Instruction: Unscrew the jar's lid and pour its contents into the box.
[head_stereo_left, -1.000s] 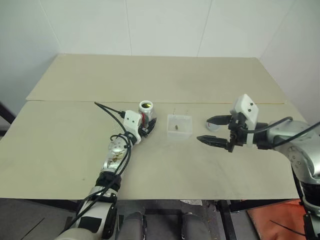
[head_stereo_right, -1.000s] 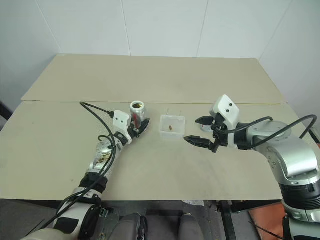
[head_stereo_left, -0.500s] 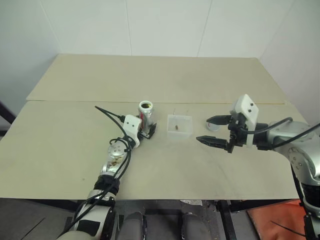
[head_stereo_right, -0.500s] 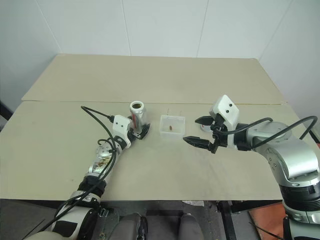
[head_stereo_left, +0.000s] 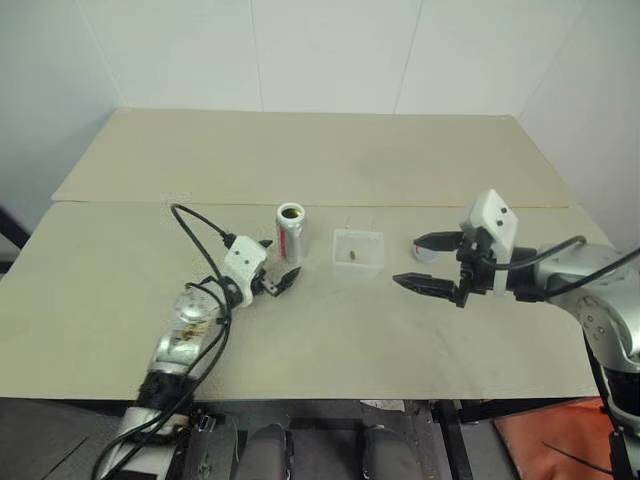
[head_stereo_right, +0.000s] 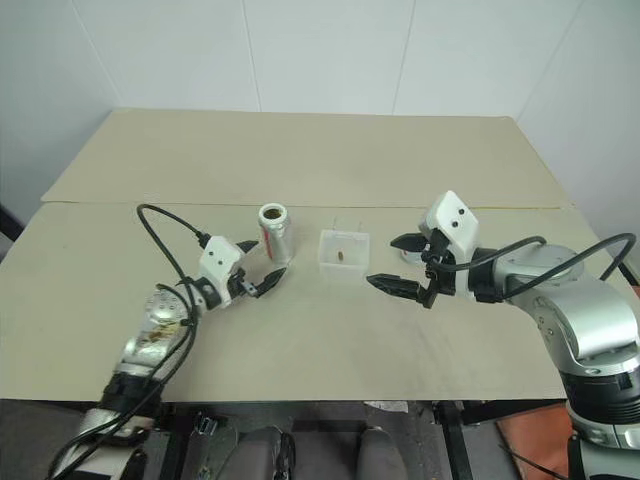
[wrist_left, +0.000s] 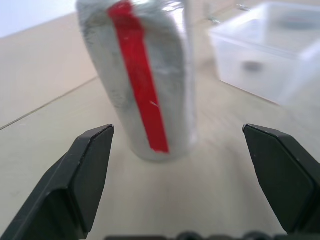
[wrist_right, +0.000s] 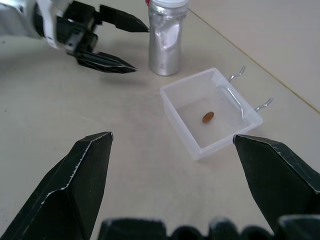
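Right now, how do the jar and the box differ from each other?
The jar is a tall, upright silvery cylinder with a red stripe; the box is low, rectangular and see-through. The jar's round mouth is narrow, the box's open top wide. Inside the box lies one small brown bit; the jar's inside is too dark to tell. Both stand lidless on the table, side by side, apart.

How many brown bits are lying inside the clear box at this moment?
1. A single brown bit lies on the floor of the box, near its middle. More may still be hidden inside the jar, which stands upright beside the box.
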